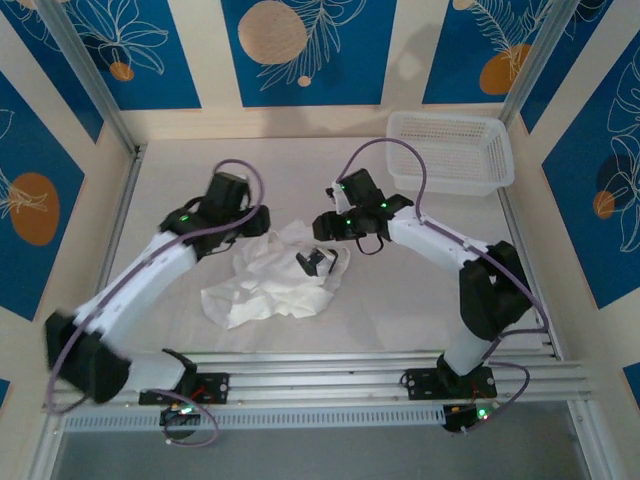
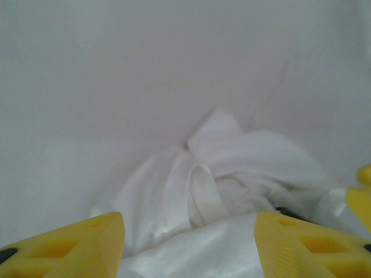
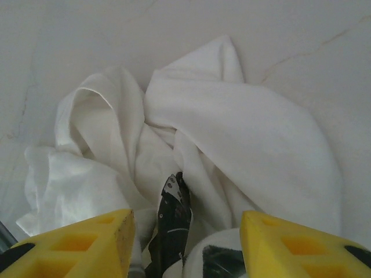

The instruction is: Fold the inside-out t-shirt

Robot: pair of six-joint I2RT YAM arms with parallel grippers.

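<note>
My left tool point(image 2: 188, 246) stands wide over the shirt's point(image 1: 268, 288) far left edge, gripping nothing. The shirt lies crumpled mid-desk point(image 1: 420, 300), its dark label point(image 3: 174, 220) showing. My right tool point(image 3: 185, 243) hangs wide and empty above its right side. I judge nothing folded yet: spreading and folding remain.

White t-shirt point(image 1: 268, 288), crumpled in a heap (thin, soft), centre of table point(image 1: 420, 305), dark label point(image 1: 316, 262) exposed
</note>
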